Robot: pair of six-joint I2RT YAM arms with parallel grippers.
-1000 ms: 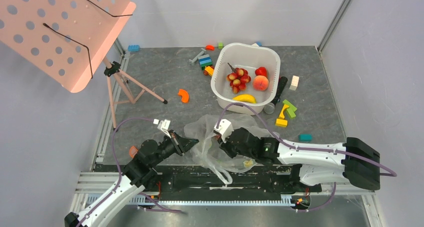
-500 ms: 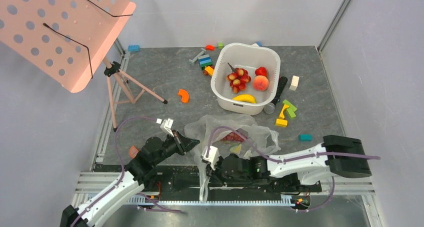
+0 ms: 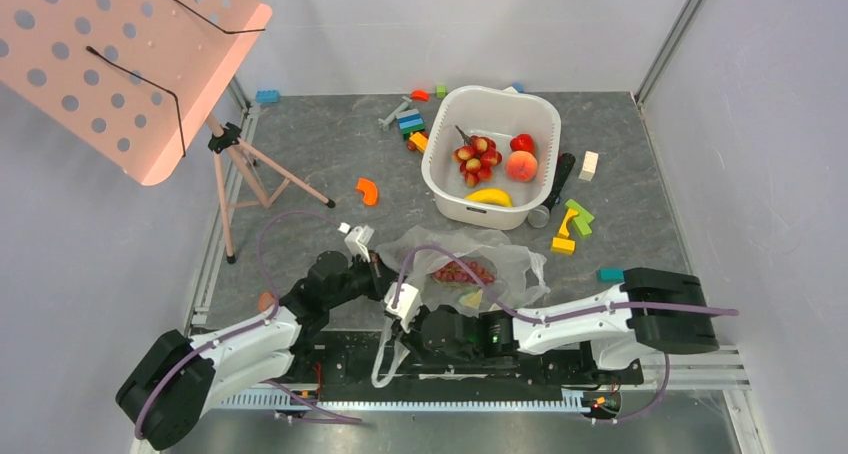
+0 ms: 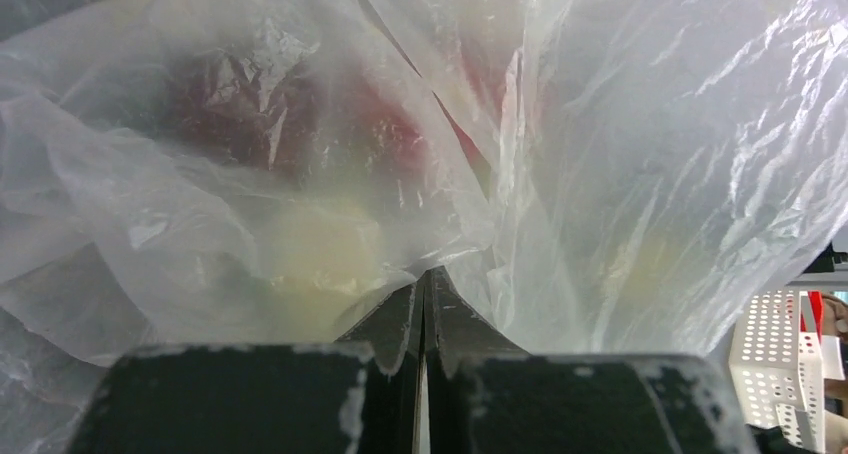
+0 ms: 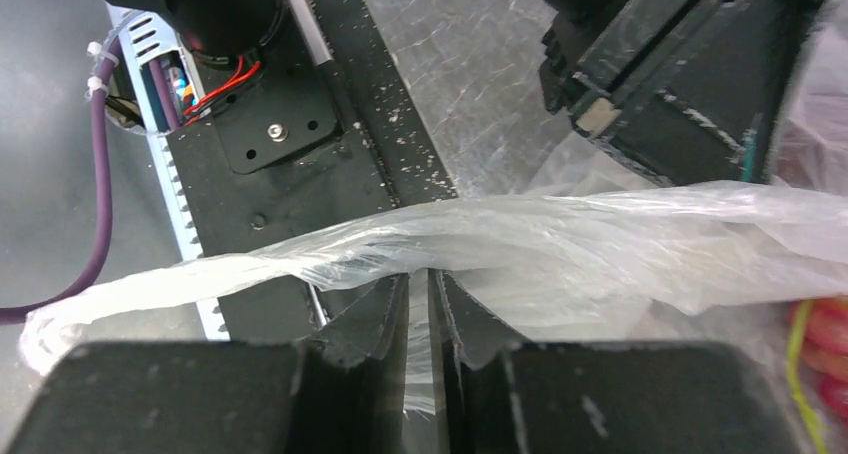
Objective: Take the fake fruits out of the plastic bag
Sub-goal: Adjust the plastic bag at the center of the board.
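One plastic bag (image 3: pixel 500 264) at the table's (image 3: pixel 300 154) near edge; left gripper (image 4: pixel 425 274) clenched on its left film, right gripper (image 5: pixel 420 279) clenched on its twisted near handle; contents lie just beyond both, left nearer. Two fake fruits visible inside: red bunch (image 3: pixel 462 272), yellow piece (image 3: pixel 470 298); four in the white basin (image 3: pixel 440 189).

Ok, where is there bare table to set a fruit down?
Widest bare patch: between the pink stand's tripod, the orange curved piece and the back wall, left of the white basin. A smaller one lies right of the beige block. Crowded: toy blocks by the basin's right side, and the near edge, filled by the plastic bag, left arm and right arm.
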